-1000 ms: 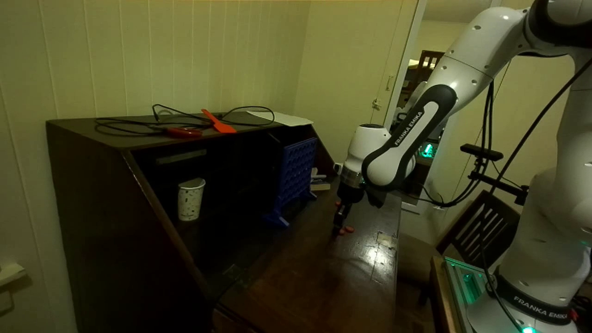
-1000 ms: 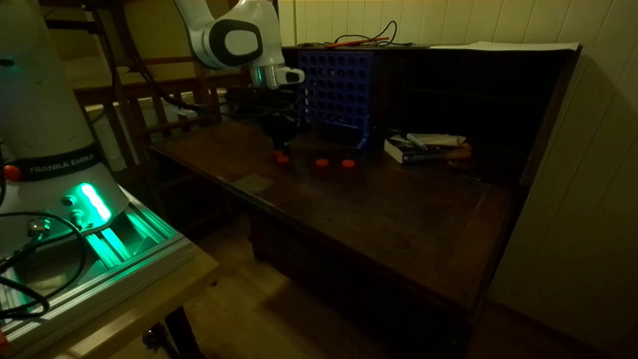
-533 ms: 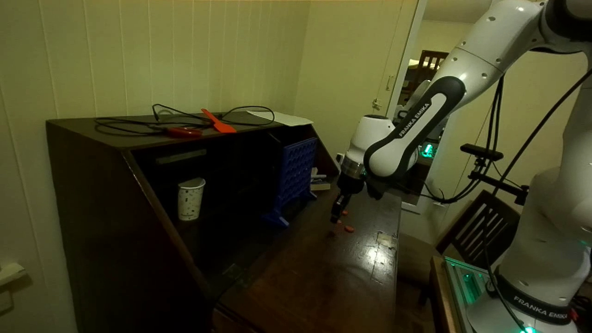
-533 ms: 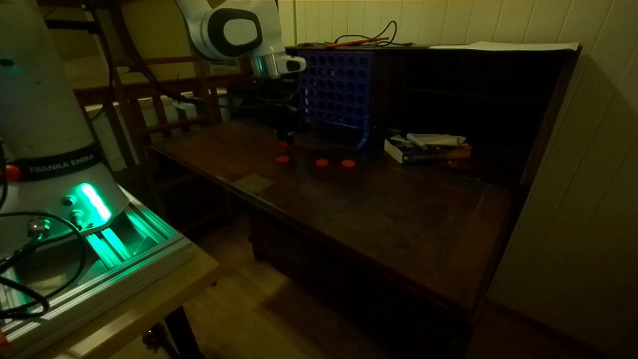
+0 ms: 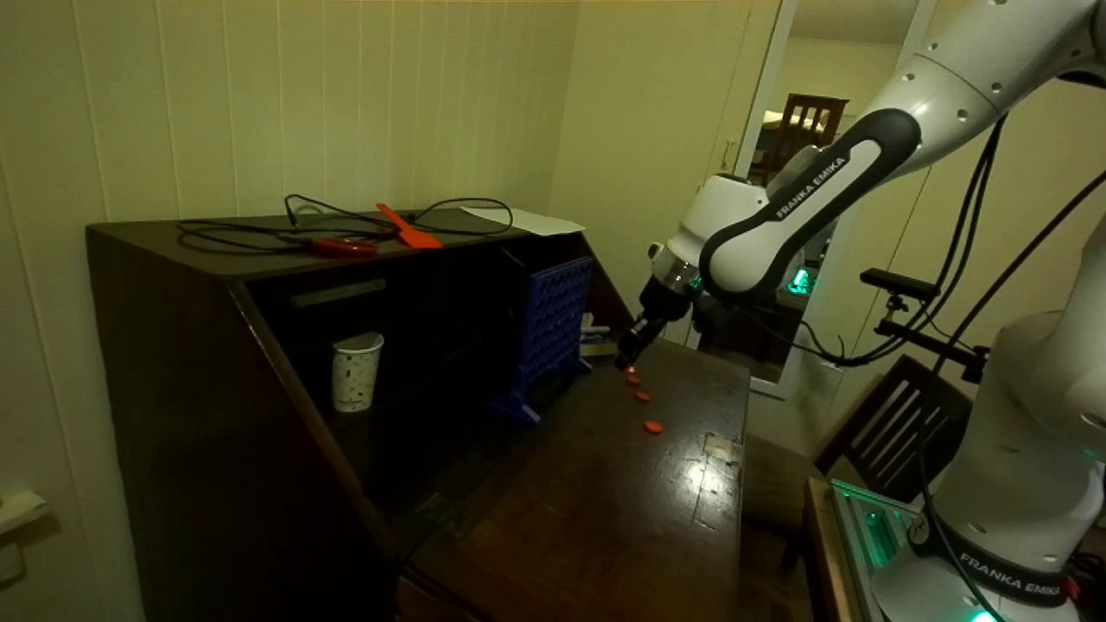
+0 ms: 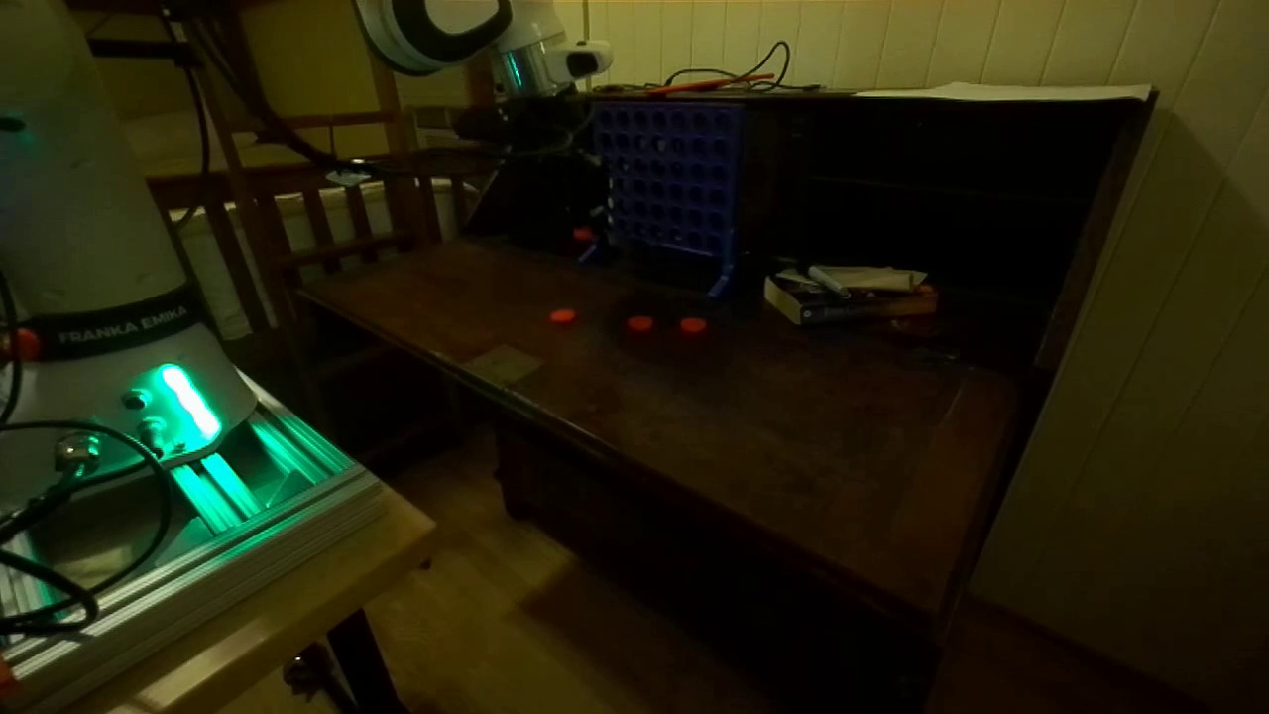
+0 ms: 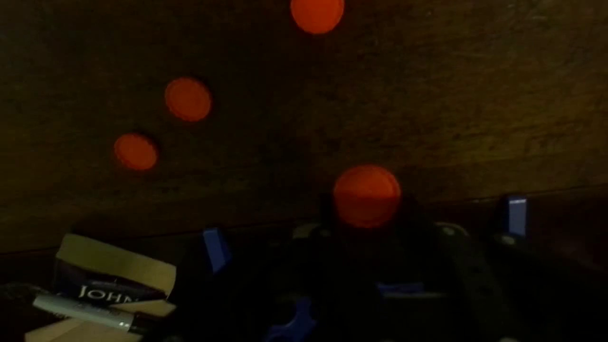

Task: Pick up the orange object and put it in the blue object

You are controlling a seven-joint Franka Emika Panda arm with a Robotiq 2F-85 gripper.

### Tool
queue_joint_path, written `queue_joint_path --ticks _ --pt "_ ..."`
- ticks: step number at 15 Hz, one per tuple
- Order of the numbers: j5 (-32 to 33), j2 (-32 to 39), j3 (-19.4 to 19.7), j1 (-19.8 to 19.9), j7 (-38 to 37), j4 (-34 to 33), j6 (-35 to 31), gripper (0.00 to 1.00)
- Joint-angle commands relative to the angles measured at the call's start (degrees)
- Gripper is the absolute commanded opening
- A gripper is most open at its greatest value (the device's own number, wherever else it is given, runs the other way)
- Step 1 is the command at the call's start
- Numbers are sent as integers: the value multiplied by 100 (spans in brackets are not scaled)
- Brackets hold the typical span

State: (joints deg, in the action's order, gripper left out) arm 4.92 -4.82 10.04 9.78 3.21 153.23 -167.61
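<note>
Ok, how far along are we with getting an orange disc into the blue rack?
Done: the pick-up; the orange disc appears clear of the desk, with the claw shut on it. In hand: the disc hangs outside the blue rack, not yet in it. Left: probably raising it over the rack and letting go. Three other discs lie on the desk.

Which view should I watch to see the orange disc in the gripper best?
The wrist view: there the orange disc looks largest and shows its round face. Both exterior views show it only as a small spot at the tip of the gripper, its face hard to make out.
</note>
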Motion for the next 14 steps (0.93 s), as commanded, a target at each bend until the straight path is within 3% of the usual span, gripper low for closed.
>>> queue_joint_path --ticks 1,9,14 --pt "107 -634 -30 180 -321 384 -455 10" --pt "18 -953 -148 353 -549 381 -1687 10" --pt "-129 -959 69 -71 -491 384 -2459 10"
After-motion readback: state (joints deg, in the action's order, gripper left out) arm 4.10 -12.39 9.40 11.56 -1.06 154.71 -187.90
